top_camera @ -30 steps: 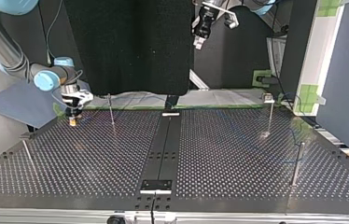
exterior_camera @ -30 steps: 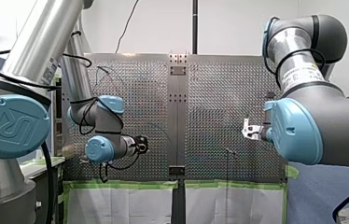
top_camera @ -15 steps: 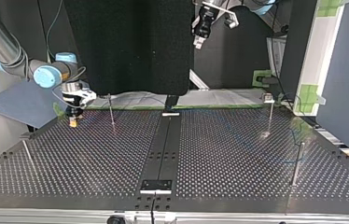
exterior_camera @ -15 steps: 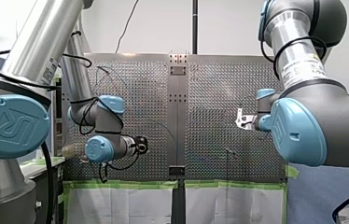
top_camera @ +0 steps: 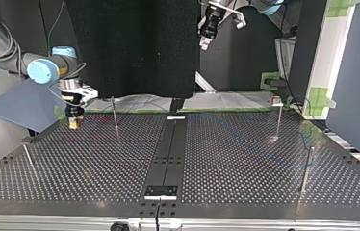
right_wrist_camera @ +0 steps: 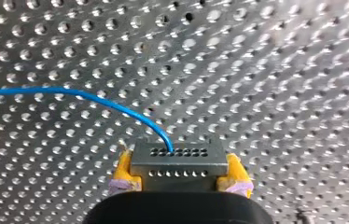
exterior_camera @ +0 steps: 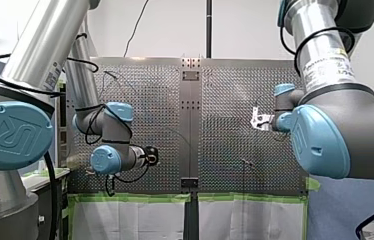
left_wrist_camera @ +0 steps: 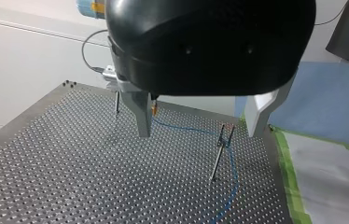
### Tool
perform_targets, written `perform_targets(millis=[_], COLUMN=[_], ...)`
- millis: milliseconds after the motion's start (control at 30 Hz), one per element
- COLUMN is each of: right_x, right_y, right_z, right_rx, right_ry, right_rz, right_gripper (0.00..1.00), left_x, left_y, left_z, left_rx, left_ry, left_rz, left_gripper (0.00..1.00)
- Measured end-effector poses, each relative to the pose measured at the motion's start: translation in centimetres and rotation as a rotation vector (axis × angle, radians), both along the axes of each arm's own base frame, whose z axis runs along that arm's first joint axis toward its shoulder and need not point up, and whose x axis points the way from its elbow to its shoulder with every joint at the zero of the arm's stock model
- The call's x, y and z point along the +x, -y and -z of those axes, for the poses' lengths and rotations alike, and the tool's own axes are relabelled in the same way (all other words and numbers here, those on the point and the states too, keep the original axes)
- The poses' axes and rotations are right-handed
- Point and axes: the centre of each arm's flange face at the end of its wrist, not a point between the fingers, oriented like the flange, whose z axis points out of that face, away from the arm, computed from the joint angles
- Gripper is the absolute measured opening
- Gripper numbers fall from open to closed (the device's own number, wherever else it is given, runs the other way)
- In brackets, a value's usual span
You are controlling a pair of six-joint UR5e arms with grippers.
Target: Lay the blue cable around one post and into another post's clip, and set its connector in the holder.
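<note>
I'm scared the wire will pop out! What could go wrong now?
The right claw pinches the connector only at its two ends, so a tug from the blue cable might twist it loose. Also, the cable only passes the top of the thin post; a hard pull could drag it off or bend the post.

In the top view my right gripper (top_camera: 74, 123) sits at the perforated table's (top_camera: 245, 159) far left corner, the connector (right_wrist_camera: 177, 163) between its fingers. The cable (left_wrist_camera: 186, 128) runs from it to the forked post (top_camera: 114, 114) just beside, then on across the table. A left post (top_camera: 28, 156) stands by the left edge. A clip-topped post (top_camera: 278, 118) and a right post (top_camera: 306, 168) stand along the right edge. My left gripper (top_camera: 205, 42) hangs high above the far edge.
</note>
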Motion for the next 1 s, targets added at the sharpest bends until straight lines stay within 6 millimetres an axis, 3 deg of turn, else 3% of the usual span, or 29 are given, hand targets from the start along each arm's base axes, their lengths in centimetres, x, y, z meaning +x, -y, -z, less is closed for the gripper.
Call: perform_targets(millis=[300,533,833,1000], right_x=[-1.3,-3.5,-6.6,-7.7], right_y=[-0.4,-0.4,-0.9,-1.0], right_z=[-4.9,-9.4,-13.4,-14.3], right_rx=[-0.032,-0.083,-0.104,-0.105], right_ry=[0.015,0.032,0.027,0.026], right_rz=[0.004,0.029,0.078,0.097], right_gripper=[0.00,0.00,0.00,0.00], left_x=[-0.1,-0.1,-0.1,-0.2], left_y=[-0.2,-0.2,-0.3,-0.3], left_z=[0.2,0.2,0.2,0.3], left_rx=[0.011,0.011,0.020,0.022], left_ry=[-0.015,-0.016,-0.023,-0.023], left_rz=[-0.002,-0.005,-0.004,-0.004], left_gripper=[1.00,1.00,1.00,1.00])
